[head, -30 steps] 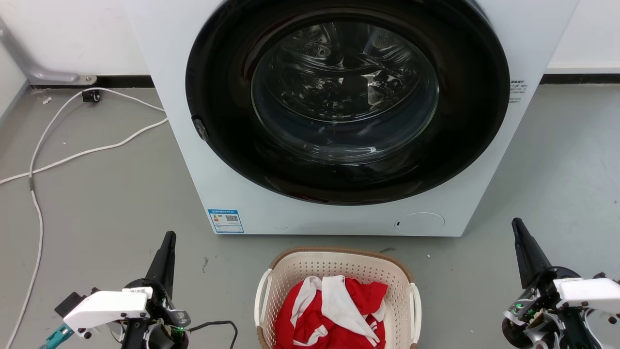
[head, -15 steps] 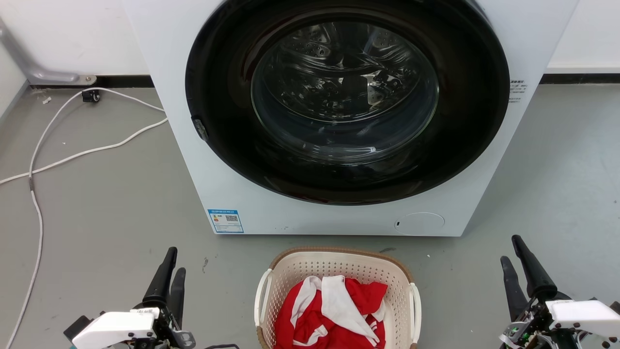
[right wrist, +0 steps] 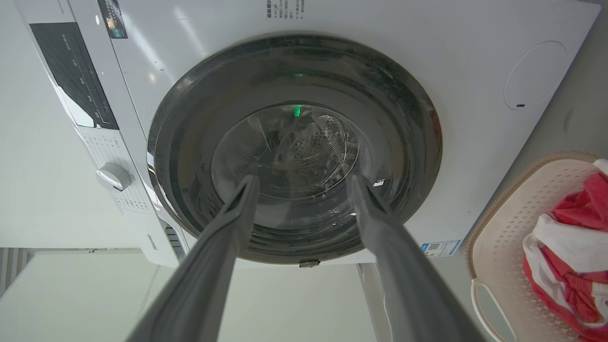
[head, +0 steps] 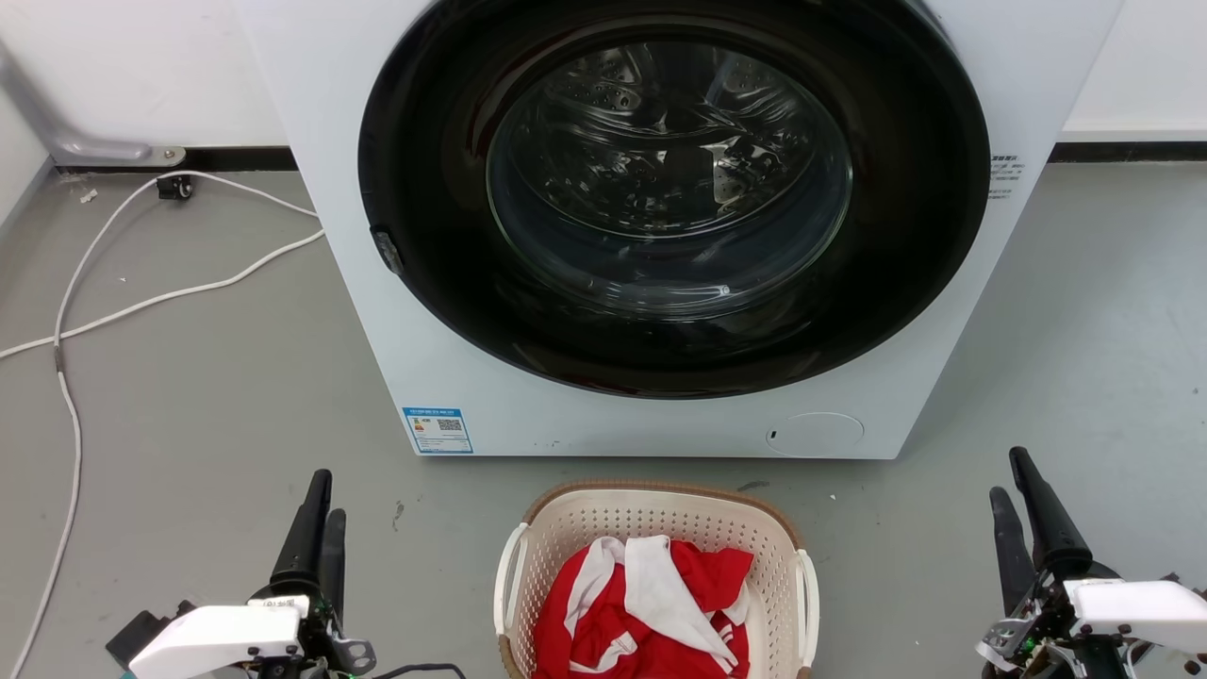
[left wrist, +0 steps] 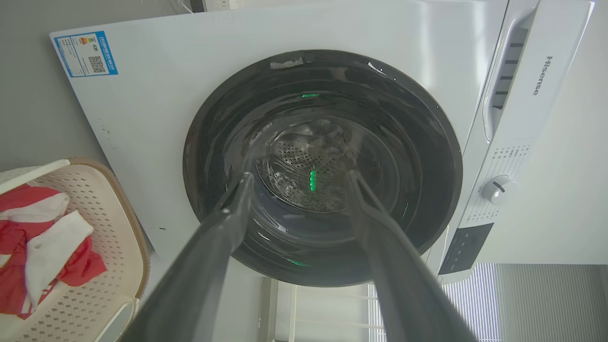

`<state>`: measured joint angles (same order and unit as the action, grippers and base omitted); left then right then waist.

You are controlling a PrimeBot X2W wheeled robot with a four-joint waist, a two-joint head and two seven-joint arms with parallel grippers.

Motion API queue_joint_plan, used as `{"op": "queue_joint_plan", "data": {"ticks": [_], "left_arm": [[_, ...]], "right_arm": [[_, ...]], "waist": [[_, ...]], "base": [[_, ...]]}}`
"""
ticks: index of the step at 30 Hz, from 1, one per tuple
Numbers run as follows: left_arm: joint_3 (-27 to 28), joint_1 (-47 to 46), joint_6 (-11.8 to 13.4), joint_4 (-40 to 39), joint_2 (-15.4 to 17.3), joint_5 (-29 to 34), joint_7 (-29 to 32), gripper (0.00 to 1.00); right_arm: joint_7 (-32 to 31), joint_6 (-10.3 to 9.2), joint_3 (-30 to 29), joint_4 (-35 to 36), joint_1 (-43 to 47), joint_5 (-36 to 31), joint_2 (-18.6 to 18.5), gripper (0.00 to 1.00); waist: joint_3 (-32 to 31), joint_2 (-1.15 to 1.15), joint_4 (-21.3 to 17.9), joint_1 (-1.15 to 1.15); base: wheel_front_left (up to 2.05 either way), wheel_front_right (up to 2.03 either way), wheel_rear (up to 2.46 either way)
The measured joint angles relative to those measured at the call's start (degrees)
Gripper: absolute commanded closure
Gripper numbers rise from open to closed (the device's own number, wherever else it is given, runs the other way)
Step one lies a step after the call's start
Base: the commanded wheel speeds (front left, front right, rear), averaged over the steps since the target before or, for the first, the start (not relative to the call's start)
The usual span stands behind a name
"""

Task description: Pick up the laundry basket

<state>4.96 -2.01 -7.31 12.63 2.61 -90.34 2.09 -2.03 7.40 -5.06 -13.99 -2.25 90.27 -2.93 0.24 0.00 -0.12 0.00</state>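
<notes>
1. Head view: the laundry basket [head: 660, 521] sits on the floor [head: 236, 396] just in front of the washing machine [head: 453, 377], below its door. It holds a red and white garment [head: 660, 604], and nothing grips it yet.
2. The left gripper [head: 327, 495] and right gripper [head: 1008, 474] hang on either side of the basket. Their jaws are fully open, empty, and pointing at the machine. Closing in unevenly could shove the basket sideways or against the washing machine.
3. The white side handles [head: 506, 575] are thin, so a jaw that misses one would likely slide off the perforated wall.
4. Lifting one side first would tilt the basket and might spill the garment toward the other side.
</notes>
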Motion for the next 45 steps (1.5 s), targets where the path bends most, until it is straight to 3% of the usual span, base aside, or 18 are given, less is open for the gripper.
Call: {"op": "queue_joint_plan", "data": {"ticks": [10,14,22,23,24,27,45], "left_arm": [[2.7,0.6,0.0,0.0,0.0,6.7,-2.4,0.00],[4.0,0.6,0.0,0.2,0.0,9.0,-3.3,0.00],[5.3,0.6,0.3,-3.2,0.1,19.3,-5.0,0.00],[4.9,0.6,0.4,-3.9,0.0,21.1,-5.2,0.00],[2.8,1.1,0.9,-6.6,0.1,27.8,-5.9,0.00],[1.0,1.7,1.4,-8.9,0.1,33.0,-6.4,0.00],[-8.6,2.4,5.7,-13.4,0.2,58.7,-9.4,0.00]], "right_arm": [[2.4,0.00,-2.3,-0.5,0.0,-9.0,0.0,0.00],[3.2,0.00,-2.9,0.6,-0.1,-15.3,0.1,0.00],[4.9,0.00,-2.5,5.8,-0.1,-30.2,0.1,0.00],[5.1,0.00,-2.5,6.3,-0.1,-31.7,0.1,0.00],[5.8,0.00,-1.7,8.9,-0.1,-38.6,0.0,0.00],[6.4,0.00,-0.6,10.3,-0.1,-43.4,0.1,0.00],[9.5,0.00,1.9,13.0,0.9,-59.9,0.1,0.00]], "waist": [[-0.1,0.00,-0.2,0.00],[0.0,0.00,-0.2,0.00],[0.1,0.00,-0.3,0.00],[0.2,0.00,-0.4,0.00],[0.3,0.00,-0.5,0.00],[0.4,0.00,-0.5,0.00],[0.9,0.00,-0.9,0.00]], "base": [[0.00,0.00,0.00],[0.00,0.00,0.00],[0.00,0.00,0.00],[0.00,0.00,0.00],[0.00,0.00,0.00],[0.00,0.00,0.00],[0.00,0.00,0.00]]}}
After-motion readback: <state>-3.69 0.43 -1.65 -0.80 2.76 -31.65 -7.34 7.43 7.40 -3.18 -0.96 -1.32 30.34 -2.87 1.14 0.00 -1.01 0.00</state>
